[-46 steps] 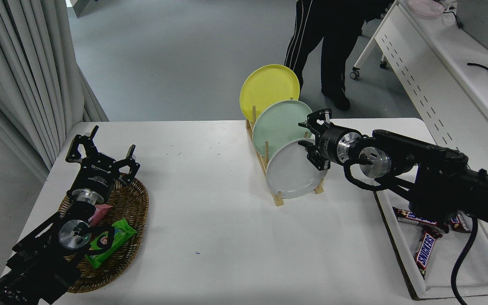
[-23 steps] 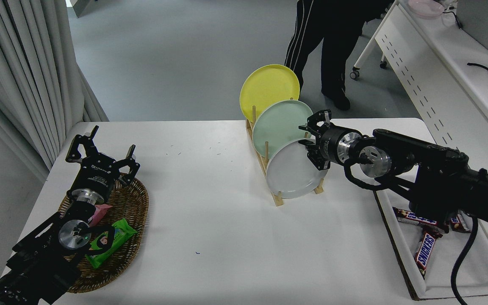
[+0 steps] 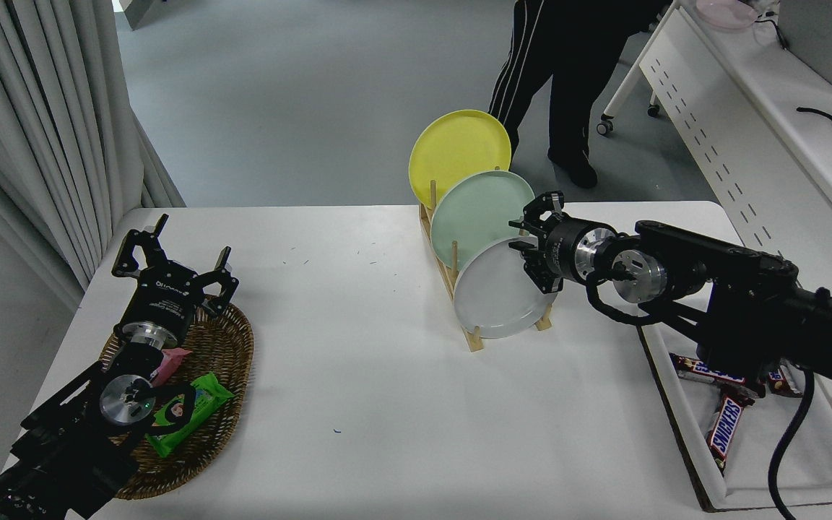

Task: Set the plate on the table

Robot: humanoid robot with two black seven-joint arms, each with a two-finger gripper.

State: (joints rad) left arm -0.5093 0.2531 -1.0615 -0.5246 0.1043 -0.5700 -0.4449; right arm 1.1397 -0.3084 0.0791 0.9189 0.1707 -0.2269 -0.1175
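The light-grey plate point(image 3: 492, 296) stands on edge in the front slot of a wooden rack point(image 3: 472, 334) on the white table point(image 3: 387, 404). A mint-green plate point(image 3: 475, 209) and a yellow plate point(image 3: 453, 148) stand behind it. My right gripper point(image 3: 526, 244) is open at the grey plate's upper right rim, one finger above the rim and one in front of it. My left gripper point(image 3: 170, 253) is open and parked over a wicker basket at the lower left.
A wicker basket point(image 3: 221, 347) with snack packs sits at the left. A white tray point(image 3: 683, 433) with chocolate bars lies at the right under my right arm. A person point(image 3: 568, 72) stands beyond the table. A white perforated desk point(image 3: 748, 108) stands at the far right.
My right gripper has edged a little left and down, closer onto the grey plate's rim. The person's legs shifted slightly. The left arm has not moved.
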